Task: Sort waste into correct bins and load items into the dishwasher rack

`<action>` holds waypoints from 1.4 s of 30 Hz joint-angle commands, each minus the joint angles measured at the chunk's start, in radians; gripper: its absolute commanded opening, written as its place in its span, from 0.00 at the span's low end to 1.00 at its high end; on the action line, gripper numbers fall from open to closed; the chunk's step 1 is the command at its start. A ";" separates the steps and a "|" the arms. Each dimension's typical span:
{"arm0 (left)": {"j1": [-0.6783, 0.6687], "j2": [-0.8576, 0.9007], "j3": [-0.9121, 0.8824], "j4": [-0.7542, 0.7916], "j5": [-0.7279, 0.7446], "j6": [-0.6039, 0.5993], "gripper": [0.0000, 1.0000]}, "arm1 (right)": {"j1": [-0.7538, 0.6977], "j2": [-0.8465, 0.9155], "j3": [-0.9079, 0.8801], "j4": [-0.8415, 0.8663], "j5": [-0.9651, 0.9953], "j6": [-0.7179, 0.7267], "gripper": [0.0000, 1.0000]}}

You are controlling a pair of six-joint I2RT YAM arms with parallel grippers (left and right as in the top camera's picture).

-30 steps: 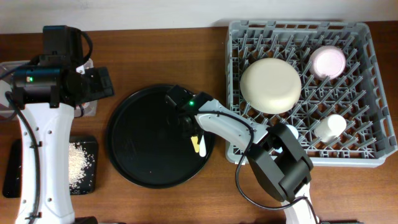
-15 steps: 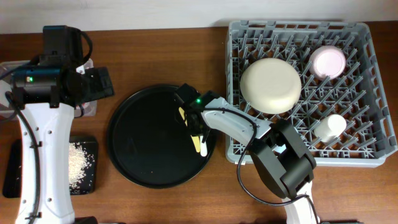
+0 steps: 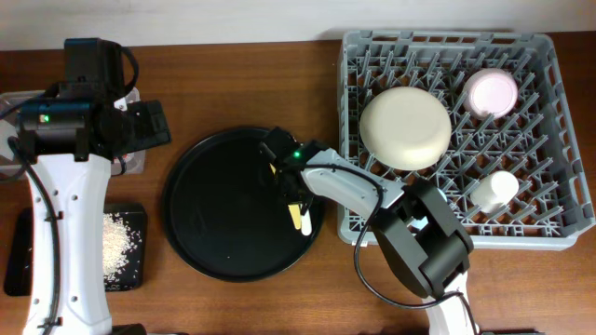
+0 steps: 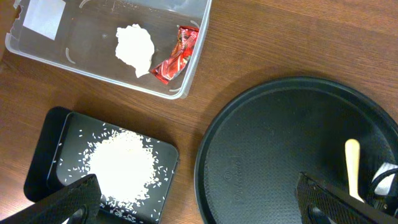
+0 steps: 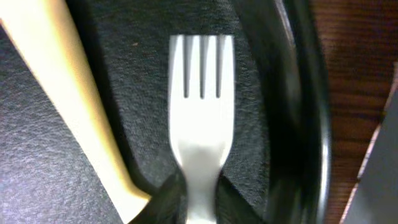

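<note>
My right gripper [image 3: 291,189] hangs over the right side of the large round black tray [image 3: 214,214]. In the right wrist view it [image 5: 199,202] is closing on the neck of the white plastic fork [image 5: 201,124], tines pointing away. The yellow plastic knife [image 5: 68,93] lies on the tray just left of the fork, and its ends show overhead [image 3: 298,220]. My left gripper [image 4: 199,202] is open and empty, high above the table's left side. The clear tub [image 4: 193,62] holds the tissue ball [image 4: 135,48] and the red wrapper [image 4: 177,55]. The black rectangular tray [image 4: 59,134] holds the rice grains [image 4: 121,167].
The grey dishwasher rack [image 3: 447,233] fills the right side and holds the cream plate [image 3: 405,127], the pinkish bowl [image 3: 491,91] and the white cup [image 3: 494,189]. The light blue cup is out of view. The rack's left wall stands close to the round tray's right rim.
My right gripper has moved slightly down over the round tray, then nearly stopped. The left arm has not moved.
</note>
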 commanded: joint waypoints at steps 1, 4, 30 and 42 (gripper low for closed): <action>0.002 -0.002 0.008 0.002 -0.011 -0.006 0.99 | 0.003 0.015 -0.027 -0.018 0.005 0.008 0.17; 0.002 -0.002 0.008 0.002 -0.011 -0.006 0.99 | 0.003 0.015 -0.008 -0.038 0.012 0.004 0.15; 0.002 -0.002 0.008 0.001 -0.011 -0.006 0.99 | -0.705 -0.095 0.578 -0.699 -0.014 -0.509 0.22; 0.002 -0.002 0.008 0.002 -0.011 -0.006 0.99 | -0.863 -0.097 0.610 -0.662 -0.199 -0.734 0.17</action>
